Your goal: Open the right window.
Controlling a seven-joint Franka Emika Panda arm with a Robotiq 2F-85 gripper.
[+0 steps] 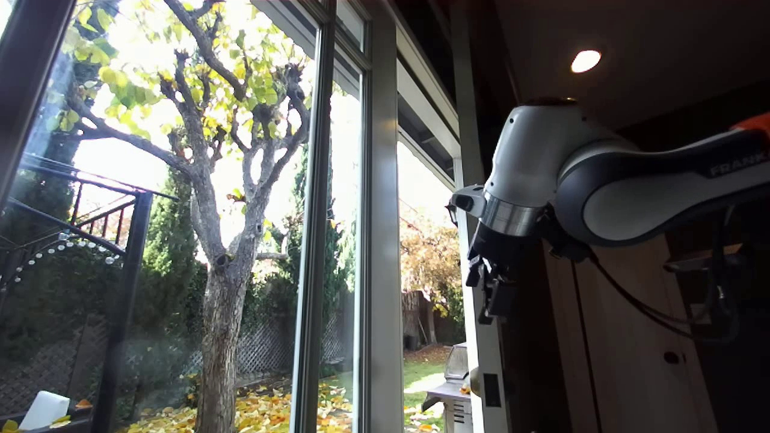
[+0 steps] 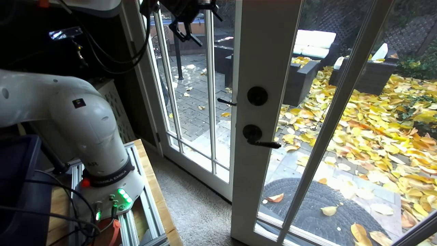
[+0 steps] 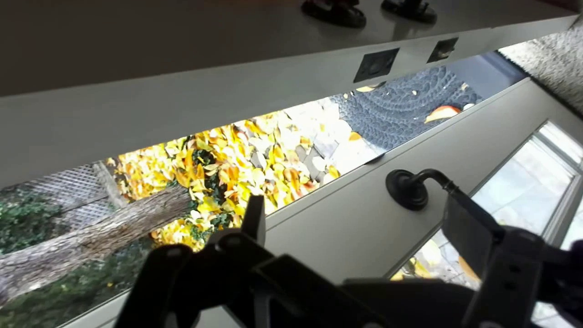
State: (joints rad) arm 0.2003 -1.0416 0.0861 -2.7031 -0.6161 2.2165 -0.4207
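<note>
The right door is a white-framed glass leaf standing ajar into the room. In an exterior view its edge (image 1: 488, 355) is seen narrow; in an exterior view its stile (image 2: 263, 54) carries a dark lever (image 2: 264, 144) and round lock. The wrist view shows its edge (image 3: 255, 86) with two latch plates. My gripper (image 3: 360, 223) is open, with nothing between its fingers. In exterior views the gripper (image 1: 488, 300) overlaps that edge, and the gripper (image 2: 205, 29) hangs high before the left leaf. In the wrist view one finger overlaps the left leaf's lever (image 3: 407, 189); contact cannot be told.
The left leaf (image 2: 198, 171) is white-framed with a small lever (image 2: 225, 101); it seems shut. A gap lies between the leaves. Outside are a tree (image 1: 219, 331), yellow leaves and a dark mat (image 2: 307, 212). The robot base stands on a wooden table (image 2: 160, 212).
</note>
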